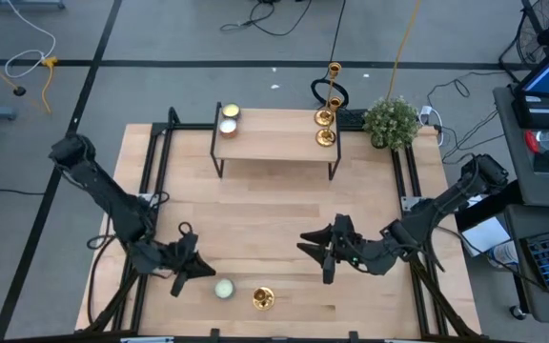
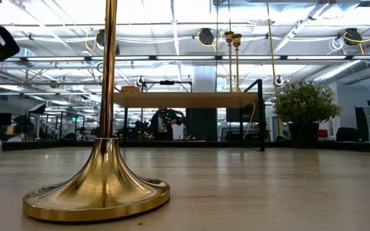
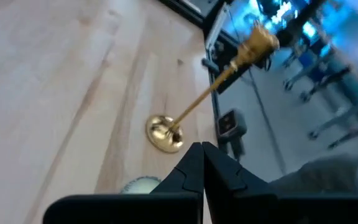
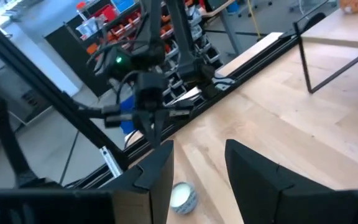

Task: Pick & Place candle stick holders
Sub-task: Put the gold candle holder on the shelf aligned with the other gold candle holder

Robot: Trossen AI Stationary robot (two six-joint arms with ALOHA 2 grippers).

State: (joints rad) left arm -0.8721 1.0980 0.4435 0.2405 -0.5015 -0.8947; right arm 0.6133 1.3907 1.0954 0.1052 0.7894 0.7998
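Observation:
One gold candlestick holder (image 1: 263, 298) stands upright on its round base near the table's front edge. It fills the low view (image 2: 98, 192) and shows in the left wrist view (image 3: 165, 134). Two more gold holders (image 1: 326, 126) stand on the raised wooden shelf (image 1: 274, 143) at the back; they also show in the low view (image 2: 233, 40). My left gripper (image 1: 193, 267) is shut and empty, to the left of the near holder; the left wrist view shows its fingertips together (image 3: 202, 163). My right gripper (image 1: 317, 250) is open and empty (image 4: 197, 168), right of centre and farther back than the near holder.
A pale greenish disc candle (image 1: 224, 288) lies between my left gripper and the near holder. Two more disc candles (image 1: 229, 116) sit on the shelf's left end. A potted plant (image 1: 391, 122) stands at the back right. Bare tabletop lies between shelf and grippers.

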